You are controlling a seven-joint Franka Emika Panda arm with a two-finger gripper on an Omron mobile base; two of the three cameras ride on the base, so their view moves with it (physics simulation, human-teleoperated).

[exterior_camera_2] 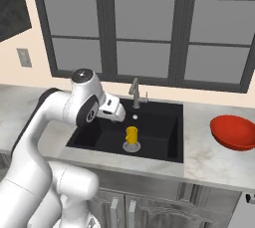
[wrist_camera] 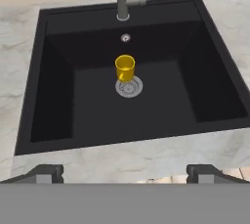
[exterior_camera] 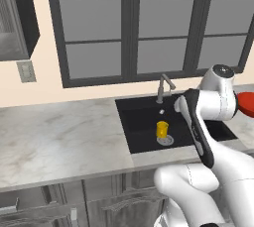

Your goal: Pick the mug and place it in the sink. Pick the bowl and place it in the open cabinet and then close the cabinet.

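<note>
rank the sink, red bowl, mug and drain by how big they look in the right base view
1. sink
2. red bowl
3. mug and drain: near alike, too close to rank

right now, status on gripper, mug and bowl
Gripper open, empty, above the sink's near edge. Mug upright in sink, by the drain. Bowl on counter right of sink, not yet picked. Nothing seen in the way.

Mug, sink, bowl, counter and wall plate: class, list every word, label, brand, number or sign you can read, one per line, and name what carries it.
None: no readable text on the mug, sink, bowl, counter or wall plate.
</note>
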